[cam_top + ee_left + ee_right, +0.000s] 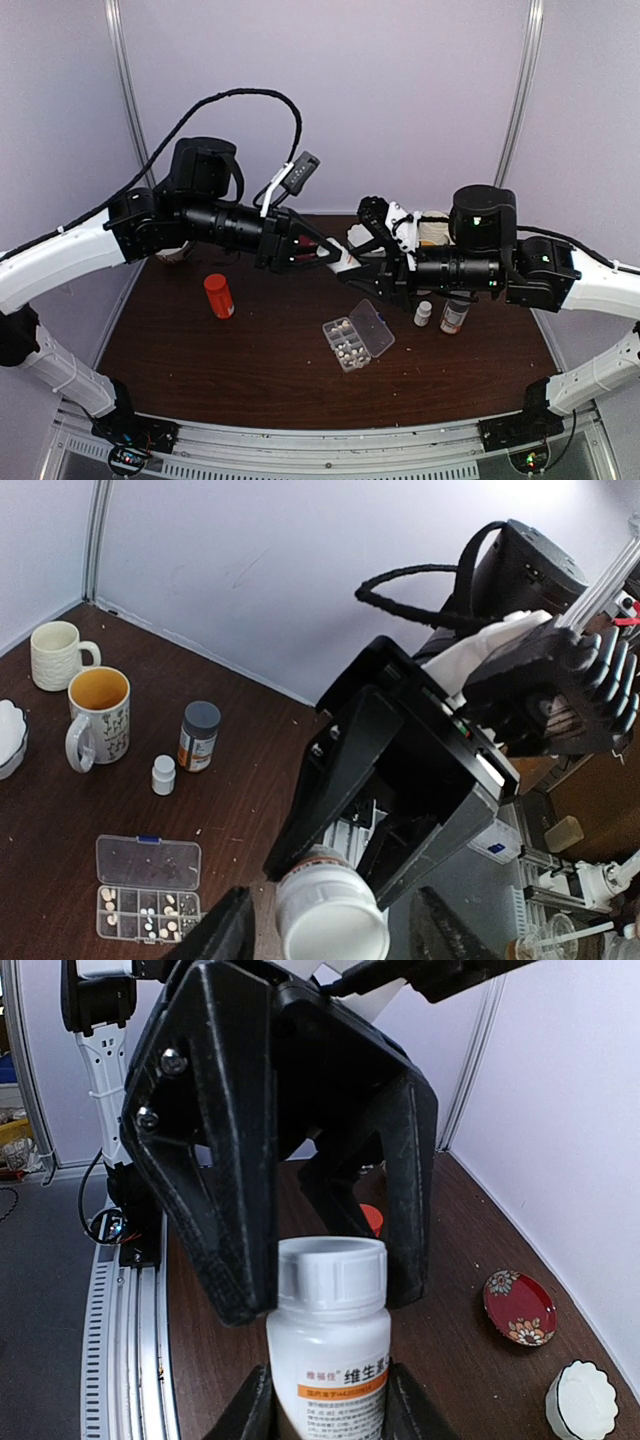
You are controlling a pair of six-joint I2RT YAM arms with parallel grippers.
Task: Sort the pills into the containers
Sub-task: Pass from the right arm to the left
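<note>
Seen from above, the two arms meet over the middle of the dark table (250, 370), and their black fingers overlap so much that what lies between them is hard to make out. The wrist cameras show it better. It is a white bottle (330, 1350) with an orange label band, cut off by the bottom edge of the frame. Its cap (332, 925) is on, so any contents are hidden. At the lower left of the left wrist view lies the clear organizer box (98, 910) with its lid (148, 863) folded open. Tiny whitish pills (150, 917) are scattered through several of its small square compartments (132, 897) (too small to count). Above the box stand a small white vial (163, 774) and an amber bottle (198, 735) with a grey cap. Two mugs (98, 715) stand at the upper left. The right gripper (328, 1412) is clamped on the white bottle's body and holds it in the air. The left gripper (335, 932) is about half open and brackets the cap. Whether its fingers (232, 1250) actually press on the cap cannot be told.
</note>
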